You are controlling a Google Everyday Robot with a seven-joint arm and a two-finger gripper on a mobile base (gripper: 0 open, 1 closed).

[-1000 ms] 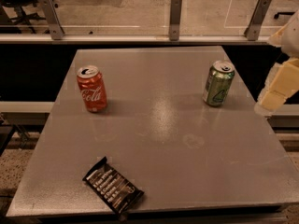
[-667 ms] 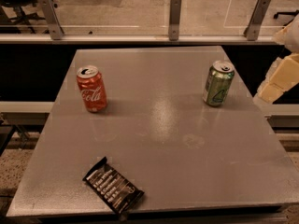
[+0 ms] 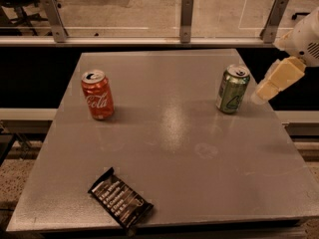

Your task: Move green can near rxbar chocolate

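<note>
End effector (image 3: 269,86) hovers beside green can (image 3: 233,89), its grip impossible to tell; rxbar chocolate (image 3: 120,203) well apart.

Hand (image 3: 262,93) at right edge, arm (image 3: 306,39) cropped.

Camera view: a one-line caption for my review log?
Robot hand hovers right of the upright green can; rxbar chocolate lies front-left on the table, Coca-Cola can stands back-left.

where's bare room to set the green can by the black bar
The table is bare across its middle, between the red can, the green can and the rxbar chocolate, and from the bar to the front right corner. Tightest: the right edge, where the claw hangs beside the green can.
</note>
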